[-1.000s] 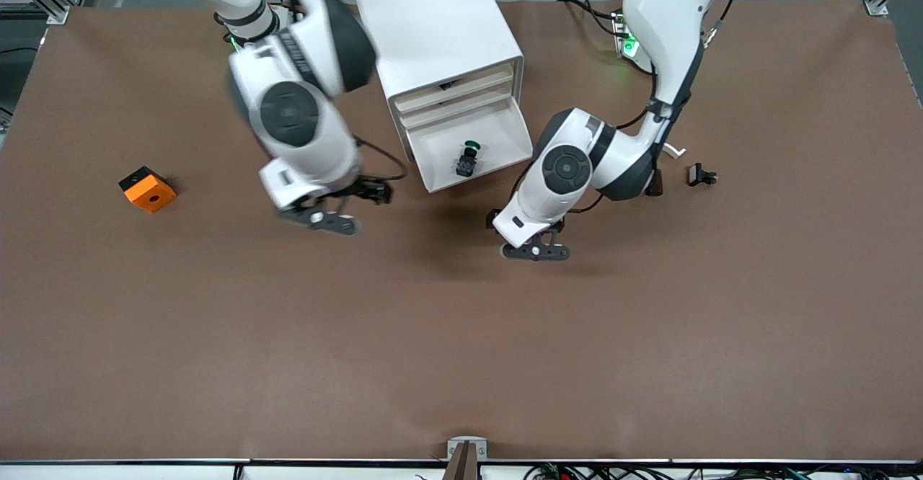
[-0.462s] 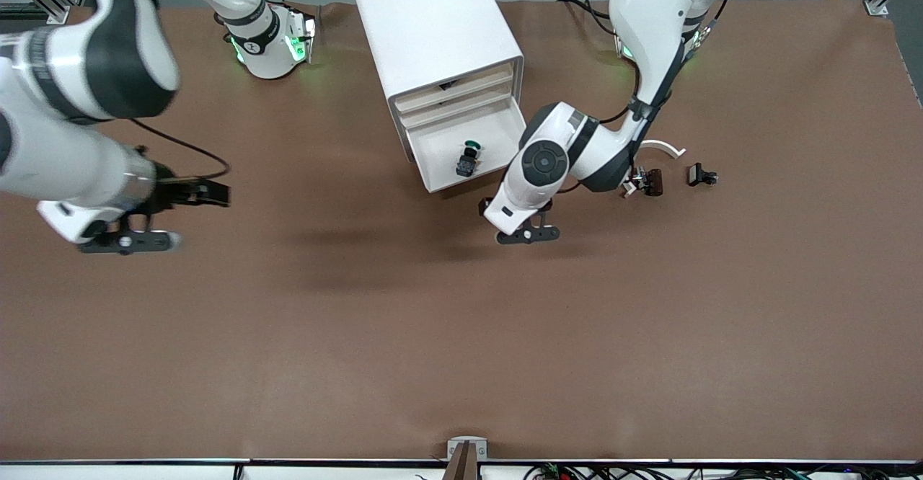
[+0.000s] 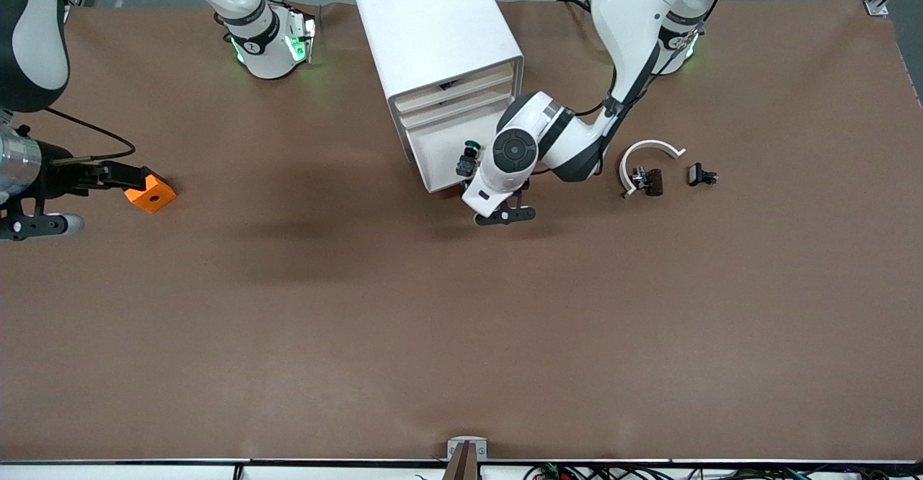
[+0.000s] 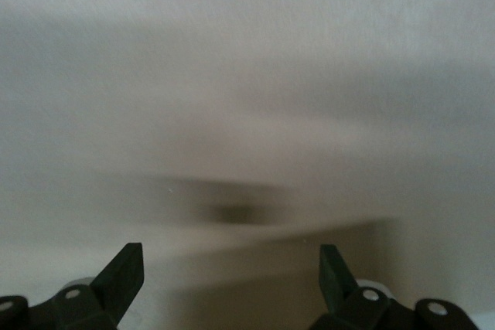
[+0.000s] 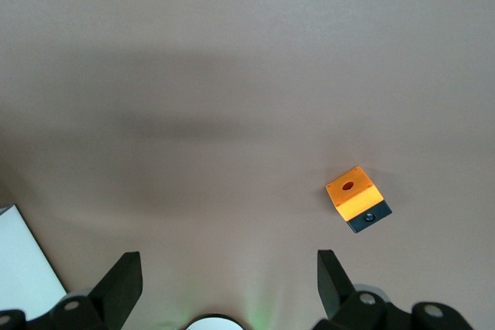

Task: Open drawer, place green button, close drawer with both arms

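- The right gripper (image 3: 32,226) hangs over the table at the right arm's end, fingers spread wide and holding nothing; in its wrist view the two fingertips (image 5: 124,280) stand well apart over brown table (image 3: 461,336).
- An orange cube (image 3: 150,190) sits on the table well below that gripper's black fingers.
- The white cabinet (image 3: 433,26) stands in the middle, between the two bases.
- The drawer (image 3: 440,152) is pulled out toward the front camera, third from the top.
- The button (image 3: 467,159) lies in the drawer, green cap up, close to the drawer's rim at the left arm's end.
- The left gripper (image 3: 505,215) hangs just in front of the drawer's front corner, beside the button but not touching it, jaws wide and empty; its wrist view shows only a pale blurred surface close between the fingertips (image 4: 128,268).
- A white arc (image 3: 645,156) with small dark parts (image 3: 649,179) lies toward the left arm's end.
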Controlling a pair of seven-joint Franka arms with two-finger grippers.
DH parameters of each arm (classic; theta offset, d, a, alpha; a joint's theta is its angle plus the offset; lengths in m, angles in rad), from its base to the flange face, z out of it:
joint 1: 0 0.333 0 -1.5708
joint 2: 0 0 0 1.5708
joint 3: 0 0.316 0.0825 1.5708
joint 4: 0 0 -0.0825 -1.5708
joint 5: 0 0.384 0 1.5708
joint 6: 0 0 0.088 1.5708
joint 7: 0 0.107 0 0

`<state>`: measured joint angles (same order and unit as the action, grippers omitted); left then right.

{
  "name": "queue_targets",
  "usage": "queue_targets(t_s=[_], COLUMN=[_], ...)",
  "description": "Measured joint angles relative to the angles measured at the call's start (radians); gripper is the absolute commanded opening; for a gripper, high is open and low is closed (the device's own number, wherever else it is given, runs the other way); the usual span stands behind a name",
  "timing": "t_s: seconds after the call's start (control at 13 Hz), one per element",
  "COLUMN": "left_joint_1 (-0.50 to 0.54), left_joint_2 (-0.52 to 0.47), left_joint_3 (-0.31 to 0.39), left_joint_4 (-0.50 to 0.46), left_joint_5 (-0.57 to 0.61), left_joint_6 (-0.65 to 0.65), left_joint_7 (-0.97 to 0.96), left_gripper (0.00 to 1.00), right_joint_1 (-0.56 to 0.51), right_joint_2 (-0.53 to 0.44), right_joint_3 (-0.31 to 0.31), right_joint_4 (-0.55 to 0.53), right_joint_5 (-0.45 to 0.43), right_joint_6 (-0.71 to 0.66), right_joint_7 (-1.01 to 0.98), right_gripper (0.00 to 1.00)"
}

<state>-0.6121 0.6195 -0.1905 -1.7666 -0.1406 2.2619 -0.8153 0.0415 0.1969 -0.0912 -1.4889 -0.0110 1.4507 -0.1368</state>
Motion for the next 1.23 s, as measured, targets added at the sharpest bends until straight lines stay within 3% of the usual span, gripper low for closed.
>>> queue_targets(t_s=[0.23, 0.62, 1.23], left_joint_1=[-0.001, -0.002, -0.004], left_joint_2=[0.003, 0.012, 0.052], left_joint_3=[-0.040, -0.092, -0.159], left_joint_4=[0.001, -0.003, -0.005], left_joint_5=[-0.008, -0.063, -0.159], left_joint_6=[0.000, -0.017, -0.065], left_joint_7=[-0.026, -0.029, -0.029], left_gripper=[1.00, 1.00, 1.00], right_joint_1=[0.001, -0.049, -0.058], right_joint_2=[-0.009, -0.019, -0.058], right_joint_3=[0.010, -0.004, -0.001], right_joint_4=[0.014, 0.158, 0.166], right_joint_5=[-0.012, -0.025, -0.024], right_joint_6=[-0.015, -0.135, -0.148], right_joint_7=[0.001, 0.000, -0.002], right_gripper=[1.00, 1.00, 1.00])
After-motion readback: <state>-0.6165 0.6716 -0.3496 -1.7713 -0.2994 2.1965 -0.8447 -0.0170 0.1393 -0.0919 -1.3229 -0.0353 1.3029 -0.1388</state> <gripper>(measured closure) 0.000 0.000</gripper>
